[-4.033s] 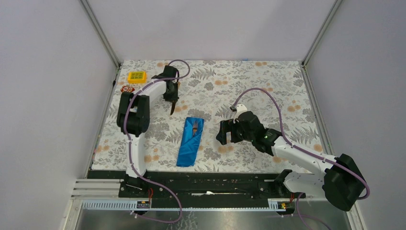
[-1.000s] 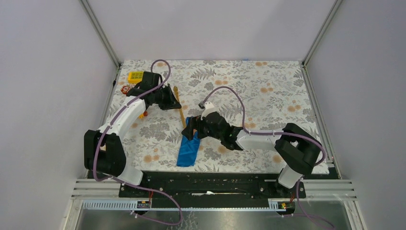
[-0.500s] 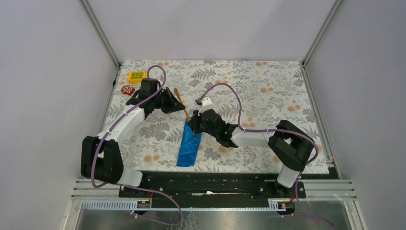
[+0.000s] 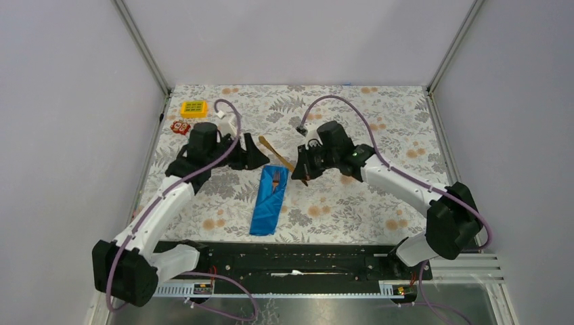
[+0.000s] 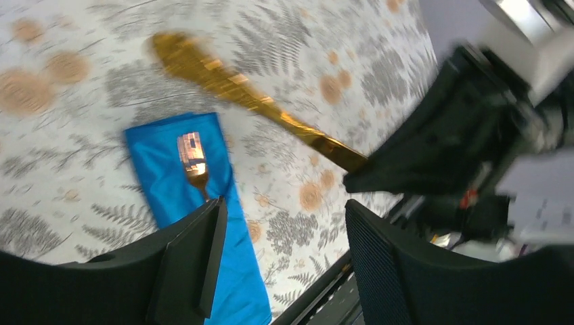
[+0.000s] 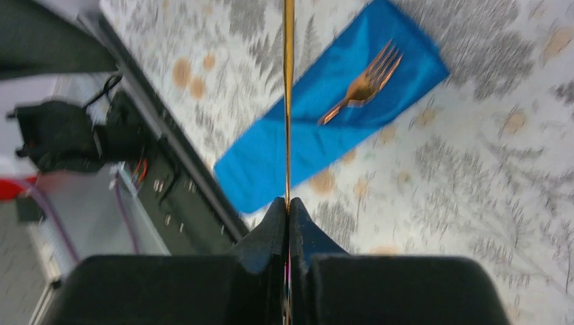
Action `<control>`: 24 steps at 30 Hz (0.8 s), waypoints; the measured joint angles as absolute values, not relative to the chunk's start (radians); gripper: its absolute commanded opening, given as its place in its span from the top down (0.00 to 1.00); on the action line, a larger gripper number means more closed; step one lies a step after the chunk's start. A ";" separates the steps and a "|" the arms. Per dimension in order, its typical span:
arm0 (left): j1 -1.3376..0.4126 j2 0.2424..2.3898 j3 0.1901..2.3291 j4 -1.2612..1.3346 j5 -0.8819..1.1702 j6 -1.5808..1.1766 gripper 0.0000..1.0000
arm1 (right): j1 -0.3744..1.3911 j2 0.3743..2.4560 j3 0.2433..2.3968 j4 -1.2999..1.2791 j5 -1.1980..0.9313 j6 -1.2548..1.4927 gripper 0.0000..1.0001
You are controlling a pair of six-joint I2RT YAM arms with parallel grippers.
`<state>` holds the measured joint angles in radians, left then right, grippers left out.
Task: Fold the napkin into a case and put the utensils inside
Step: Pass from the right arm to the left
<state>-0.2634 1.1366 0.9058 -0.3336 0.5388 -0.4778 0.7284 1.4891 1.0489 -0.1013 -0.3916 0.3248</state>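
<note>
The napkin (image 4: 269, 201) lies as a long blue case on the flowered cloth, with the wooden fork (image 4: 275, 181) resting on its far end. My right gripper (image 4: 302, 170) is shut on one end of the wooden knife (image 4: 277, 154), which slants up and left above the table just beyond the case. Seen from the right wrist, the knife (image 6: 289, 101) runs edge-on out from the pinched tips (image 6: 288, 208) over the napkin (image 6: 298, 145) and fork (image 6: 362, 84). My left gripper (image 4: 257, 157) stands open and empty left of the knife; its view shows the knife (image 5: 250, 101), napkin (image 5: 203, 223) and fork (image 5: 192, 157).
A yellow toy (image 4: 193, 108) and a small red toy (image 4: 180, 126) sit at the far left of the table. The black rail (image 4: 298, 254) with the arm bases runs along the near edge. Grey walls close in the left, right and back.
The left gripper has let go of the knife and opened. The right gripper has shut on the knife and drawn it right, away from the case's far end.
</note>
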 measured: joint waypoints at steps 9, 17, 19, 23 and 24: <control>-0.688 0.858 0.803 -0.335 0.517 0.013 0.30 | 0.691 1.469 1.082 -0.543 -0.738 0.217 1.00; -1.015 0.920 0.875 -0.479 0.356 0.342 0.34 | 0.691 1.449 1.067 -0.622 -0.908 0.189 1.00; -1.077 0.970 0.904 -0.509 0.285 0.394 0.35 | 0.691 1.449 1.067 -0.627 -0.927 0.183 1.00; -1.131 1.023 0.920 -0.537 0.157 0.466 0.35 | 0.691 1.449 1.067 -0.646 -0.940 0.169 1.00; -1.139 1.023 0.919 -0.537 0.131 0.479 0.35 | 0.691 1.449 1.067 -0.648 -0.942 0.168 1.00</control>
